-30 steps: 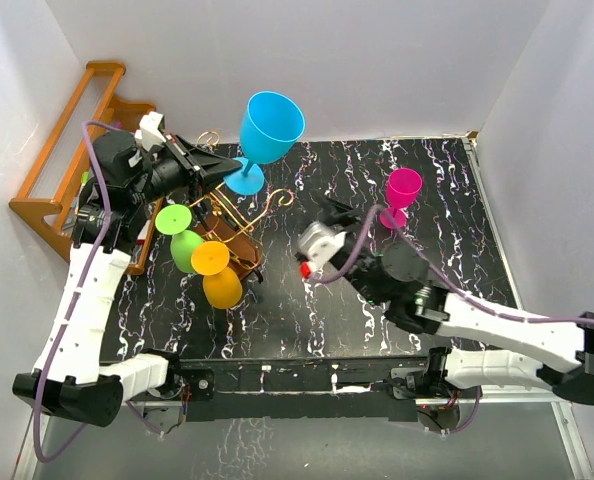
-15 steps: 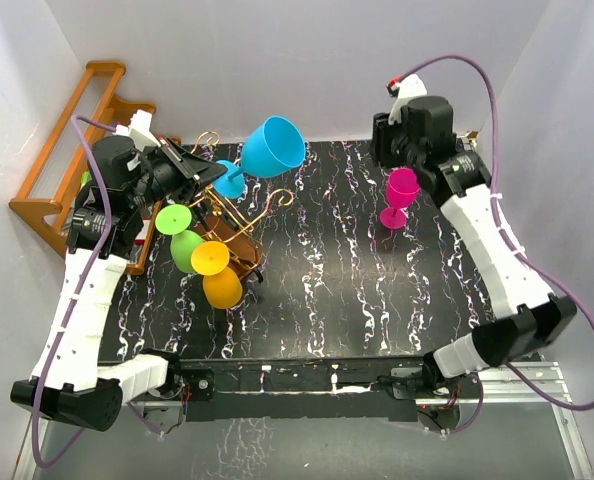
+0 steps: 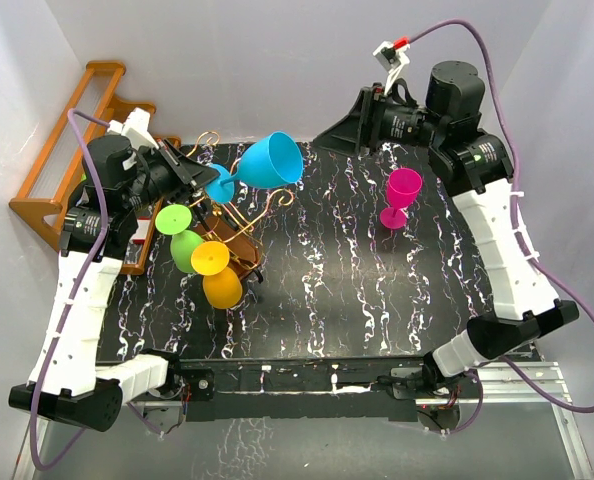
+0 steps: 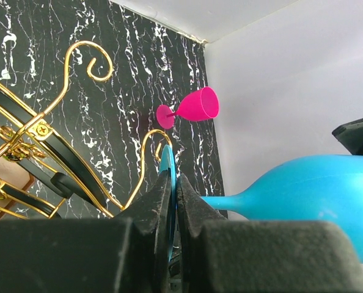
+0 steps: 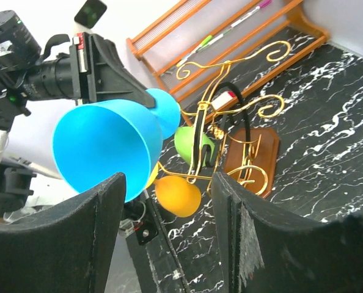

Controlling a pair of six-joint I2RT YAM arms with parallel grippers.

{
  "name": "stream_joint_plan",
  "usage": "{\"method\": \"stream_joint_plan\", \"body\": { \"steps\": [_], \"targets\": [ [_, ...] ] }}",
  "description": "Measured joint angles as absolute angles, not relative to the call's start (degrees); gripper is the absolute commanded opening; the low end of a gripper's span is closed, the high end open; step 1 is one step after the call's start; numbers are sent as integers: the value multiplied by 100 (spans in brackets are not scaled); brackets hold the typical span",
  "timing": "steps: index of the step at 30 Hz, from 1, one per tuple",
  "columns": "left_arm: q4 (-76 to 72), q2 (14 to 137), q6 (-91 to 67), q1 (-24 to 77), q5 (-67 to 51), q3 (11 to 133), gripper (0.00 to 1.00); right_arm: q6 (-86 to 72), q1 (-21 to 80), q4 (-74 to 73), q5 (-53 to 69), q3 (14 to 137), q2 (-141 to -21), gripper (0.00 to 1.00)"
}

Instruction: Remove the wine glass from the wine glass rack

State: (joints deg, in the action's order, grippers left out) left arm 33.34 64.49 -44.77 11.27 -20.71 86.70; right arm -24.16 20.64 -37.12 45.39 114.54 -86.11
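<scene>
The blue wine glass (image 3: 270, 162) lies on its side in the air above the gold wire wine glass rack (image 3: 264, 208), bowl toward the right. My left gripper (image 3: 206, 179) is shut on its round foot, which shows as a thin blue edge between the fingertips (image 4: 174, 177). In the left wrist view the blue bowl (image 4: 319, 194) fills the right side. My right gripper (image 3: 324, 138) hangs high at the back right, open and empty, facing the blue bowl (image 5: 102, 146). A green glass (image 3: 184, 246) and an orange glass (image 3: 222, 288) hang on the rack.
A pink glass (image 3: 401, 192) stands upright on the black marbled table (image 3: 357, 290) under the right arm. An orange-brown wooden stepped shelf (image 3: 65, 165) leans at the back left. The rack's brown base (image 5: 252, 154) sits left of centre. White walls close in on three sides.
The blue glass has tipped further onto its side. The right arm swung from mid-table up to the back right and now faces left with its jaws wide.
</scene>
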Motion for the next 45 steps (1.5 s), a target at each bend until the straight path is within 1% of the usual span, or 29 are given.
{"method": "stream_joint_plan", "body": {
  "steps": [8,10,11,12,13,14,15,16,17,18,20,21,27,30,34,37,40,45],
  "targets": [
    [3400,6449,-4401,1127,-2053,8687,0,-2388,2576,-3907,4552,11515,-8796,59],
    [3402,6451,-4390,1127,-2056,8705,0,-2333,2753,-4032,4434,11620,-8919,57],
    [3404,6449,-4390,1127,-2056,8711,0,-2290,2858,-4104,4331,11681,-8984,55],
    [3402,6449,-4390,1127,-2056,8718,0,-2252,2956,-4189,4213,11743,-9045,50],
    [3404,6449,-4390,1127,-2056,8724,0,-2224,3044,-4265,4080,11799,-9107,35],
    [3406,6449,-4390,1127,-2056,8726,0,-2191,3122,-4335,3951,11856,-9166,18],
    [3409,6449,-4390,1127,-2056,8731,0,-2137,3190,-4383,3826,11902,-9225,9],
    [3413,6449,-4390,1127,-2056,8733,8,-2086,3245,-4423,3734,11933,-9268,8],
    [3444,6449,-4366,1127,-2025,8735,21,-2112,3293,-4480,3632,11961,-9314,8],
    [3479,6449,-4362,1125,-2005,8735,29,-2110,3321,-4539,3435,11966,-9334,8],
    [3548,6449,-4366,1127,-1925,8759,41,-2108,3328,-4652,3120,11966,-9349,8],
    [3599,6449,-4320,1127,-1881,8772,44,-2108,3326,-4661,2961,11966,-9347,8],
    [4086,6445,-4311,1138,-1240,8965,47,-1977,3179,-4694,1404,11948,-9177,8],
    [4241,6403,-4307,1138,-913,8991,47,-1879,2764,-4713,541,11832,-8943,8],
    [4377,6285,-4303,1138,-550,8991,46,-1758,1979,-4930,-279,11795,-8884,8],
    [4407,6163,-4298,1138,-410,8991,46,-1667,1645,-5328,-655,11867,-9266,8],
    [4425,6027,-4292,1138,-333,8991,45,-1632,1619,-5690,-762,11815,-9826,8],
    [4425,5896,-4283,1138,-276,8986,45,-1616,1667,-6215,-947,11319,-10554,8]
  ]
}}
